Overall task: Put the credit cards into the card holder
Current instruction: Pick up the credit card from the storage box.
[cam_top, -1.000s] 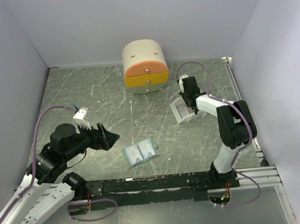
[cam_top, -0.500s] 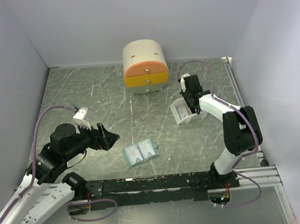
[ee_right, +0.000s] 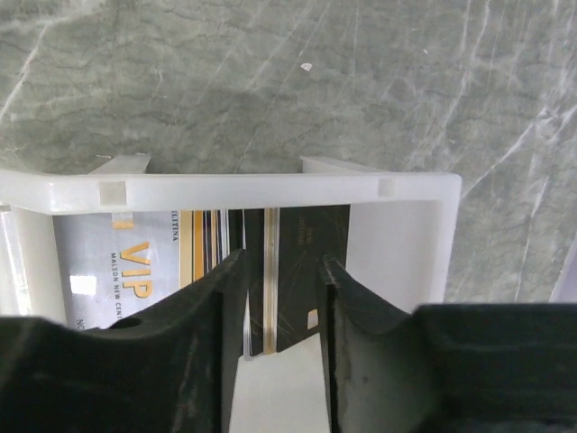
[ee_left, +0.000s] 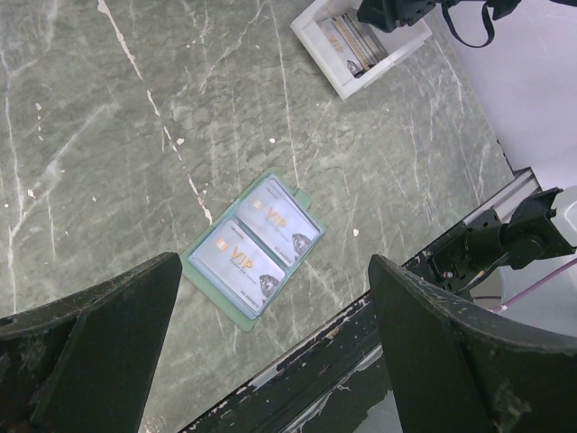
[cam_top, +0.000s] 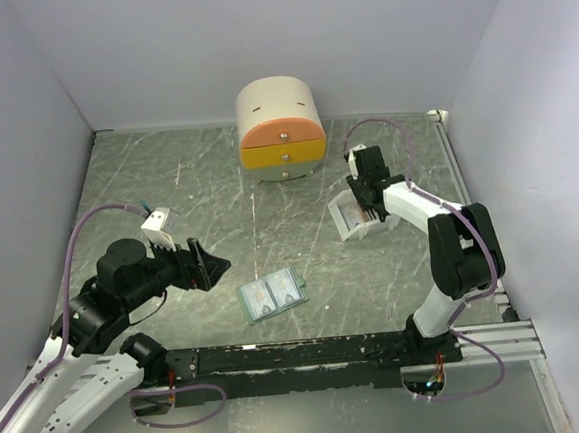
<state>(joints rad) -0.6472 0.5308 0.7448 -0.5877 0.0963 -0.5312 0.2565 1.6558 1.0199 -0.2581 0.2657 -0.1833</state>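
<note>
Grey-green card holder point(ee_left: 217, 295), white tray point(ee_right: 234, 191)

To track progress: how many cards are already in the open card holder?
2. One VIP card fills the card holder's lower-left pocket, another the upper-right one; cards underneath may be hidden.

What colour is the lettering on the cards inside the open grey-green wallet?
Gold, on pale silvery cards; clearest in left wrist view.

In the right wrist view the lower parts of the credit cards point(ee_right: 297, 234) are hidden behind the fingers of the right claw point(ee_right: 279, 271), and the near part of the white tray point(ee_right: 225, 191) is covered likewise. From above, the cards are partly covered by that claw and too small to be counted.
</note>
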